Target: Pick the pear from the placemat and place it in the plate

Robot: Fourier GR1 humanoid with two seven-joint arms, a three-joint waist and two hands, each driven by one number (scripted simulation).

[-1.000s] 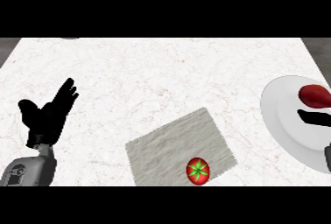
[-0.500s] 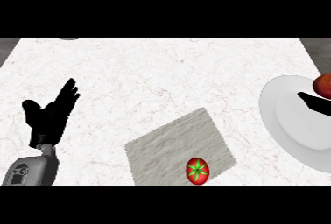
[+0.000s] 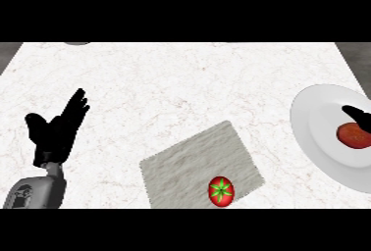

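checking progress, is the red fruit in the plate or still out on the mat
In the plate. A red fruit lies on the white plate by the right hand. A red-and-green fruit sits on the mat.

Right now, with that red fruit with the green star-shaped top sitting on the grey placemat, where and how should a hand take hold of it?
Probably from above, fingers and thumb curling round the sides of the red fruit with the green star-shaped top. It is small and rounded, near the front edge of the grey placemat, with nothing beside it. The open left hand rests nearer it than the right hand, which is over the white plate.
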